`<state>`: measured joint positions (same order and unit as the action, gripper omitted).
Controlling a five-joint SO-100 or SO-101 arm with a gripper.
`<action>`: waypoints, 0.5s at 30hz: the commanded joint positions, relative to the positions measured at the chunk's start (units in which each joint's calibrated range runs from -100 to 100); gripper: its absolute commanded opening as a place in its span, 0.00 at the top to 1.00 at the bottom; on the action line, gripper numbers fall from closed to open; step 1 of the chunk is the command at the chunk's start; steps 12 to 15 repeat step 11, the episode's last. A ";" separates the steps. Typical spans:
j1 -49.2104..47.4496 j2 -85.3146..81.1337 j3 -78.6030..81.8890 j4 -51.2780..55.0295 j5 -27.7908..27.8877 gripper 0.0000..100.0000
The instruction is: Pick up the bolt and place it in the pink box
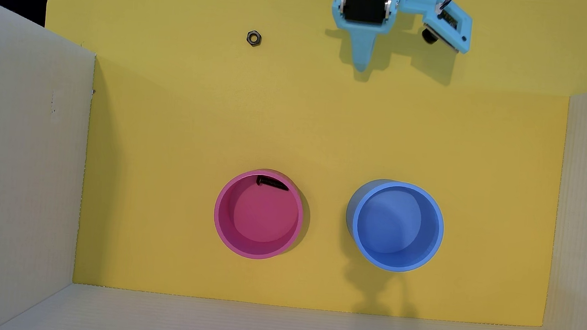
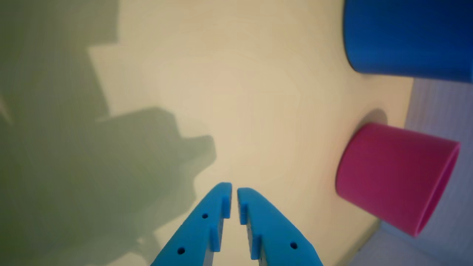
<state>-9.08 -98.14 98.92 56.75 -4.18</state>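
Note:
The black bolt (image 1: pixel 272 183) lies inside the pink box (image 1: pixel 222 221), against its upper inner wall in the overhead view. The pink box also shows in the wrist view (image 2: pixel 391 173), on its side at the right; the bolt is hidden there. My light blue gripper (image 1: pixel 360 67) is at the top of the overhead view, far from the box, pointing down the picture. In the wrist view the gripper (image 2: pixel 234 189) has its two fingers nearly together with a thin gap and nothing between them.
A dark hex nut (image 1: pixel 254 38) lies on the yellow mat (image 1: pixel 180 132) at upper left. A blue round container (image 1: pixel 398 226) stands right of the pink box, and shows in the wrist view (image 2: pixel 406 37). White corrugated walls (image 1: pixel 24 157) bound the left, right and bottom.

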 commanded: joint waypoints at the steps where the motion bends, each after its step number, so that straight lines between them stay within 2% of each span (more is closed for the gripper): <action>1: -1.30 -0.69 -1.81 0.53 -0.07 0.99; 15: -0.78 -0.69 -1.81 0.53 -0.43 0.98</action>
